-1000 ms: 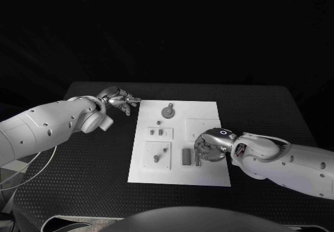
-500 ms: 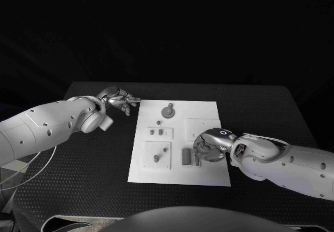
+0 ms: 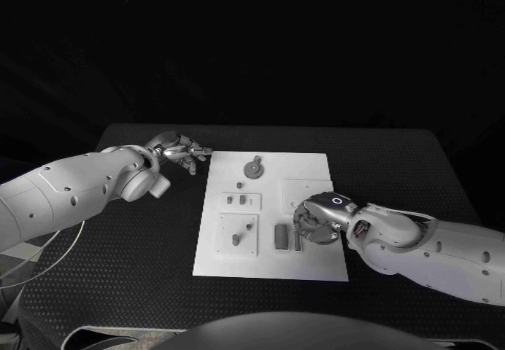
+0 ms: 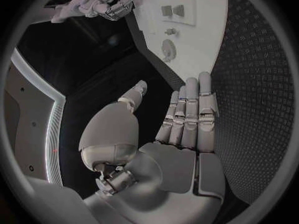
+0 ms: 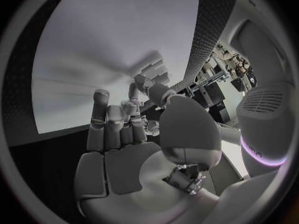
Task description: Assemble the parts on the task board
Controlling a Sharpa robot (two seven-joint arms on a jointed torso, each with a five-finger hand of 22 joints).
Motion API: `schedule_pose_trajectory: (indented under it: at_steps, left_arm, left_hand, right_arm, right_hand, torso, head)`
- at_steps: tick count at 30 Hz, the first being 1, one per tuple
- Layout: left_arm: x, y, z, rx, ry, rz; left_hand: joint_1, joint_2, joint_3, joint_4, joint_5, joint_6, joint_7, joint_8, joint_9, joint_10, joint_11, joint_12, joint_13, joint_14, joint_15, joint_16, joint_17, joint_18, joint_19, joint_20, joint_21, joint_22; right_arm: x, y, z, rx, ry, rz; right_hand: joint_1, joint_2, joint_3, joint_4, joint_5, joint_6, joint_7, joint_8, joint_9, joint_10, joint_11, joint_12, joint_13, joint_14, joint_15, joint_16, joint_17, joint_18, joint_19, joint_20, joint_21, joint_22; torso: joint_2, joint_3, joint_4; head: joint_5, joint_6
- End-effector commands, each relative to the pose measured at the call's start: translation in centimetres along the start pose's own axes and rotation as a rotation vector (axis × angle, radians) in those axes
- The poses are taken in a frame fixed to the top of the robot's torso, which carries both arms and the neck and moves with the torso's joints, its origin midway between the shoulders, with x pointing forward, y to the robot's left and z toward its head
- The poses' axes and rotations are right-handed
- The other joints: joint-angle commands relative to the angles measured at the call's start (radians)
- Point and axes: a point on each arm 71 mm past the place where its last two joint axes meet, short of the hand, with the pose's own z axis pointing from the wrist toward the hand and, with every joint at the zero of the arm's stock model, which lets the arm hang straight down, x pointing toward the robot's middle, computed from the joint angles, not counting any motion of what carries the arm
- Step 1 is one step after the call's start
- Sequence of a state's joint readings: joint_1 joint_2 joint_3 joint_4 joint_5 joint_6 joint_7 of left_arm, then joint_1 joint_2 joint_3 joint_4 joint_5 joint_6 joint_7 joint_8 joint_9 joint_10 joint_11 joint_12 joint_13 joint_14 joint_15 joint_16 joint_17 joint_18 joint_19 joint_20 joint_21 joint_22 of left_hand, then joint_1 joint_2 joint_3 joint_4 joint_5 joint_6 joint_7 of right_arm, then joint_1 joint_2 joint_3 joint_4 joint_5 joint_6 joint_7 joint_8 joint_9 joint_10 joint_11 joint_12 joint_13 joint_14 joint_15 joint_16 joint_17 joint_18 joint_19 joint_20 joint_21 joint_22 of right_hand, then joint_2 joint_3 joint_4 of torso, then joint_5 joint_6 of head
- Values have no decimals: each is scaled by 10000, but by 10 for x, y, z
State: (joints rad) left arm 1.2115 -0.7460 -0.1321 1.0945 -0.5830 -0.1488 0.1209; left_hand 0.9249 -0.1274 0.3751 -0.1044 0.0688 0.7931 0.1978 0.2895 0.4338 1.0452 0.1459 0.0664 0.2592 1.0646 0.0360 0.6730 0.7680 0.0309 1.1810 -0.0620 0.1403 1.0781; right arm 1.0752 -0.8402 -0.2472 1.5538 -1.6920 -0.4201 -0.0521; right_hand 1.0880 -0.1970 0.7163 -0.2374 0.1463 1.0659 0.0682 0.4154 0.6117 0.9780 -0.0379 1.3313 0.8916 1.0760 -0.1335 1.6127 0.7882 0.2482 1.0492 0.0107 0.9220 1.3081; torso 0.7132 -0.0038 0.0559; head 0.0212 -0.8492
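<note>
On task board (image 3: 316, 164): approx 7 grey parts (image 3: 254, 169). Right hand (image 3: 319, 219) fingers curled, grip unclear; left hand (image 3: 181, 151) fingers straight, holding nothing.

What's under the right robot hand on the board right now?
The right robot hand hangs over the task board, beside two grey parts. Its fingers curl down and cover the spot below, so any part there, or in its grasp, stays hidden.
</note>
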Motion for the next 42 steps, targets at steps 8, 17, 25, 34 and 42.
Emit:
schedule_pose_trajectory:
  at_steps: [8,17,25,34,42]
  left_arm:
    - [2,-2,0,147,117,4]
    - [1,-2,0,153,54,-271]
    - [2,-6,-1,464,-220,-759]
    - [-9,-17,-5,1220,-1713,-1577]
    - [-12,-32,-2,1375,-1735,-2202]
  left_hand:
    - [111,24,-28,5,-56,-9,40,25,-13,-102,-2,29,-17,84,-12,-45,19,707,61,-17,-68,12]
    - [90,30,-47,18,-56,-4,36,35,-16,-99,16,32,-17,-45,13,-150,-8,676,-72,16,-165,-23]
    - [125,126,-35,-37,-51,50,8,95,-16,-94,124,45,-11,-685,183,-788,-272,480,-758,199,-739,-385]
    - [433,39,69,-771,-180,176,-70,218,9,171,85,88,48,-1455,666,-2266,-856,250,-2050,648,-796,-1628]
    - [354,101,258,-1065,-182,-58,-229,147,-18,-934,184,-48,-443,-2762,1194,-3542,-1456,142,-3379,1161,-804,-2522]
  right_arm:
    - [-4,-3,-3,246,-665,82]
    - [-14,-21,-7,1245,-1533,3262]
    - [-38,-43,5,1508,-2439,5417]
    - [-68,-100,34,2023,-3249,7712]
    - [-89,-135,58,2573,-4156,11081]
  right_hand:
    - [75,17,14,-18,-53,146,-11,69,42,122,-4,78,25,98,-6,-35,-14,136,126,-12,23,128]
    - [-88,-68,-26,211,-56,-552,210,-240,40,-124,200,-143,-30,-77,133,-256,-71,136,-50,93,-161,85]
    - [-171,-17,-65,279,-54,-932,364,-378,82,-457,359,-376,-118,-380,284,-591,-210,136,-418,279,-437,45]
    - [-504,743,173,353,-64,-2171,1045,-992,-351,-1292,1098,-3965,-2875,-1432,1071,-4141,-1935,-95,-2230,1132,-2692,-1048]
    - [-802,1295,203,150,-62,-2828,1265,-1117,-832,-1576,1935,-7295,-5561,-2465,2412,-8300,-3377,-601,-4263,1726,-4701,-1906]
  torso:
    - [-4,-1,7]
    - [-16,-14,0]
    - [-48,-32,-12]
    - [-231,-57,-45]
    - [-410,-34,-90]
  head:
    - [17,27]
    - [47,113]
    - [-16,451]
    - [-130,1092]
    - [-220,2083]
